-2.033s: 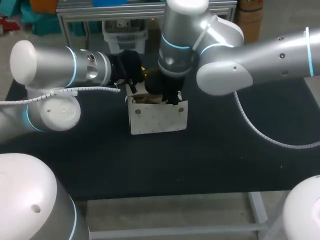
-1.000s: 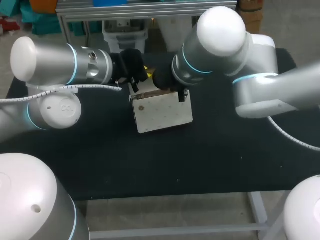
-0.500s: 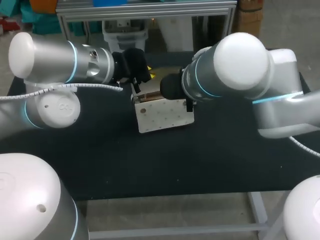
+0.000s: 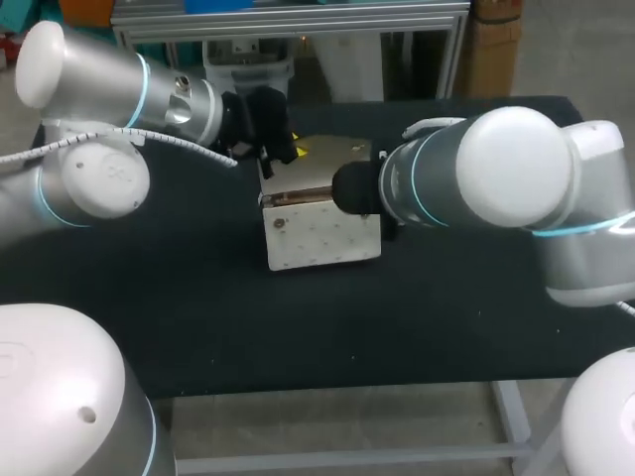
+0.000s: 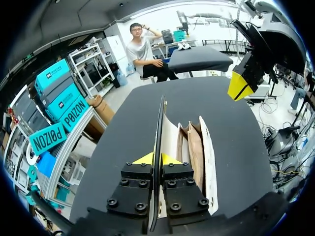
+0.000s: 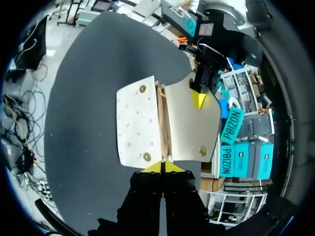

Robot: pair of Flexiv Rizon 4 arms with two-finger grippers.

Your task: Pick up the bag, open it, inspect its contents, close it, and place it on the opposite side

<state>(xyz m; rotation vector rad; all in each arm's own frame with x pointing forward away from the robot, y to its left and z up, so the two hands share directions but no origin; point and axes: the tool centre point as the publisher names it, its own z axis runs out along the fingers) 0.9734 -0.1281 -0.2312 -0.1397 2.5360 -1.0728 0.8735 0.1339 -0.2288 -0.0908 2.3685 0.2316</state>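
Black table [image 4: 198, 297] bears the white bag [image 4: 322, 238], pinched at opposite edges by left end effector [image 5: 157, 159] and right end effector [image 6: 162, 166].

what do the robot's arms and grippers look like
The left arm and right arm are silver-grey tubes with rounded white joint caps and glowing light-blue rings. A white spiral cable runs along the left arm. The left gripper and right gripper are black blocks with screw heads and two yellow wedge tips.
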